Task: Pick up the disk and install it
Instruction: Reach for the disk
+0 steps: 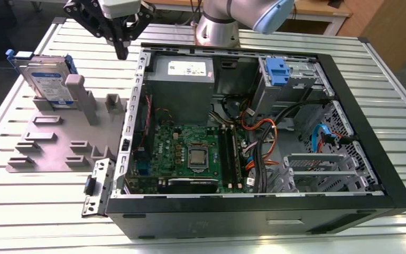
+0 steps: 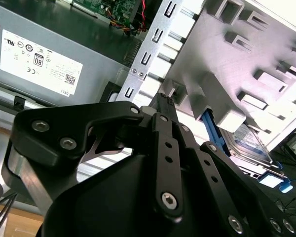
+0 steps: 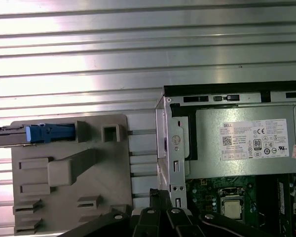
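Open black metal computer case (image 1: 259,214) lies on its side, interior exposed for fitting. Beside it, a grey plastic holding fixture (image 1: 55,138) keeps the silver-grey, blue-bracketed disk (image 1: 48,82) upright on edge, presumably for grasping. The black gripper (image 1: 122,50) hovers near the case corner, apart from the disk, jaws clenched on nothing.

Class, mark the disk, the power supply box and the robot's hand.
disk (image 1: 47,80): exterior view, on its blue-and-white label.
power supply box (image 1: 182,98): exterior view, grey top face.
hand (image 1: 122,52): exterior view, between fingertips.
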Robot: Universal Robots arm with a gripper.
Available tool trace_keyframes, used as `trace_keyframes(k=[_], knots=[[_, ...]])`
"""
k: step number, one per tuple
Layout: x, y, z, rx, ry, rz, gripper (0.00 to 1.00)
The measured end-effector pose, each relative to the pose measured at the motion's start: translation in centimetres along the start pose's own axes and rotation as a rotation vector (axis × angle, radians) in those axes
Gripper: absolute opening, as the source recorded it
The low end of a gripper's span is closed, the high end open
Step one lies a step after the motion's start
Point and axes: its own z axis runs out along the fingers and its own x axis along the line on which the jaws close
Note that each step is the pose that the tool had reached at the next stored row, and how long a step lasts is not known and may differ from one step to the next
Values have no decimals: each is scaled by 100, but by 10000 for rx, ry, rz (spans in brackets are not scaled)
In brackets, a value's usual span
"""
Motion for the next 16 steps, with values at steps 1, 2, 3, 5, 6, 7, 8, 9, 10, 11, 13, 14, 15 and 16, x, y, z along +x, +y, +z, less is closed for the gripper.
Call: trace_keyframes(k=[1, 2, 3, 5, 6, 7, 8, 9, 10, 11, 13, 14, 15, 16], knots=[[1, 3, 0, 1, 1, 1, 11], [1, 7, 0, 0, 1, 0, 11], [2, 10, 1, 0, 1, -1, 11], [4, 18, 2, 0, 1, -1, 11], [6, 21, 2, 0, 1, -1, 11], [8, 22, 3, 0, 1, -1, 11], [9, 23, 3, 1, 1, -2, 11], [11, 24, 3, 1, 1, -2, 11], [14, 25, 3, 1, 2, -1, 11], [16, 26, 3, 2, 2, -1, 11], [21, 26, 4, 0, 1, -1, 11], [23, 26, 4, 0, 1, -1, 11], [26, 26, 5, 0, 1, -1, 11], [28, 26, 5, 0, 1, -1, 11]])
